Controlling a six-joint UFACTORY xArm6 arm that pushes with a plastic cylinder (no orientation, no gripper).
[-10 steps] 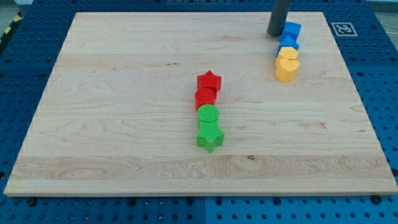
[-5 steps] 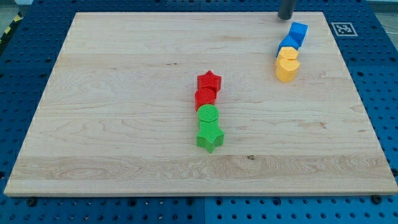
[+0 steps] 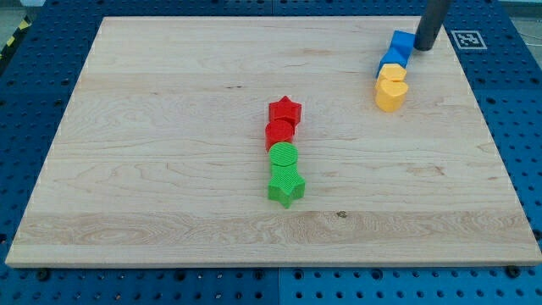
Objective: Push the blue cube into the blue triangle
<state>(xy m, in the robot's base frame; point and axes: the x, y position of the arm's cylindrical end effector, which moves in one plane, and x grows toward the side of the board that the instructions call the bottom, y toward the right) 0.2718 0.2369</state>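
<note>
The counter (image 3: 169,127) is a light wooden board resting on a blue perforated base (image 3: 34,76).

Near the centre of the counter, four blocks form a touching column. From the view's top to bottom they are: a red star block (image 3: 285,110), a red cylinder block (image 3: 279,133), a green cylinder block (image 3: 284,157) and a green star block (image 3: 286,185).

At the view's upper right, a second touching column runs downward: the blue cube (image 3: 400,43), the blue triangle (image 3: 391,59), then a yellow hexagon block and a yellow heart-shaped block (image 3: 391,89).

The tool is a straight dark rod with no jaws; it cannot open or close and holds nothing. My tip (image 3: 424,47) stands on the counter directly at the view's right of the blue cube, at or very near its right face; actual contact cannot be confirmed.

The blue cube lies immediately to the view's left of the tip, its lower edge against the blue triangle. A printed marker tag (image 3: 467,38) sits at the counter's upper right corner.
</note>
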